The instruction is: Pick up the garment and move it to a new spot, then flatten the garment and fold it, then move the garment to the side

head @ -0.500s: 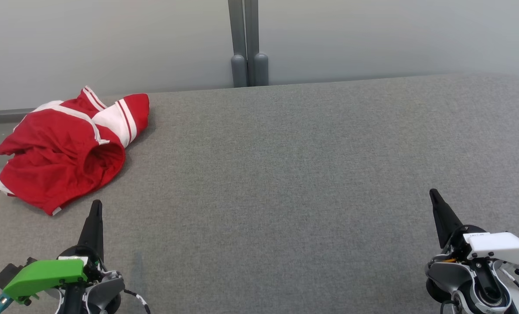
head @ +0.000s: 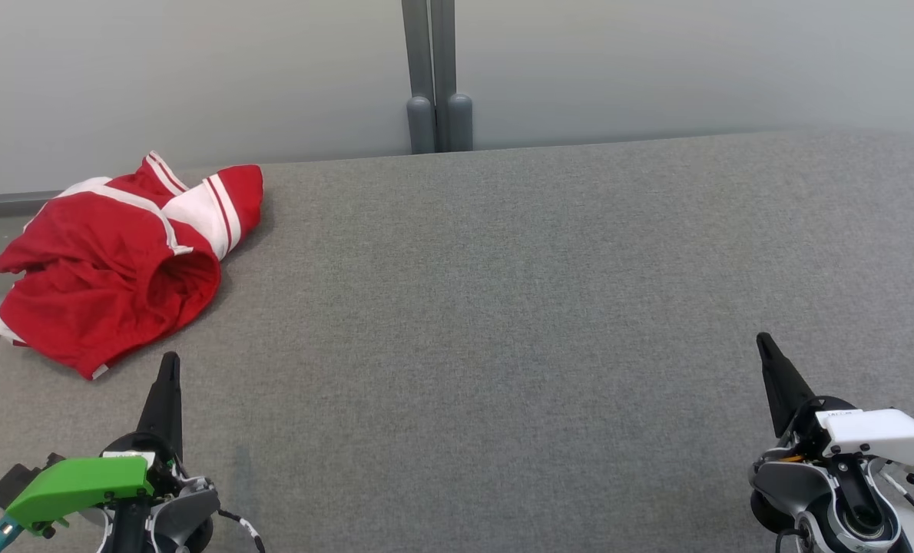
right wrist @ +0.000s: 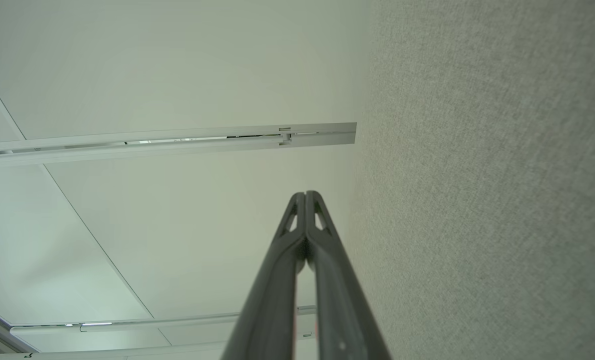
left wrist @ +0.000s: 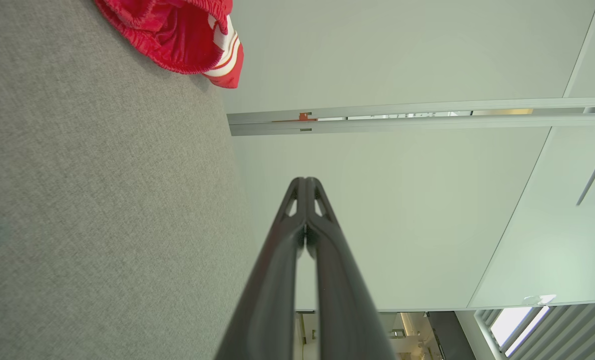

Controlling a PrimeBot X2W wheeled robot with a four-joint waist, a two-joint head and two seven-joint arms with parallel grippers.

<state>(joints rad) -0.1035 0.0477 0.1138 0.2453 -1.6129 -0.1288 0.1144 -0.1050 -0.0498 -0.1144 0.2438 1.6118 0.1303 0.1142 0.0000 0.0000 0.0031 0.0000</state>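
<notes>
On the head view, the crumpled red-and-white fabric garment lies untouched at the far-left corner of the grey fabric-covered surface, so I judge pickup not yet begun. On the left wrist view, my left end effector is pinched closed and empty. The right wrist view shows the right end effector likewise. Next I'd open the left one and reach forward.

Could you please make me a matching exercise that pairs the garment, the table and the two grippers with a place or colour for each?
Column one:
1. garment
2. table
3. left gripper
4. right gripper

Column two:
A. lower right of the head view, white-topped
B. red and white, crumpled at the far left corner
C. grey fabric surface
D. lower left of the head view, green-topped

Pairs: 1-B, 2-C, 3-D, 4-A
</notes>
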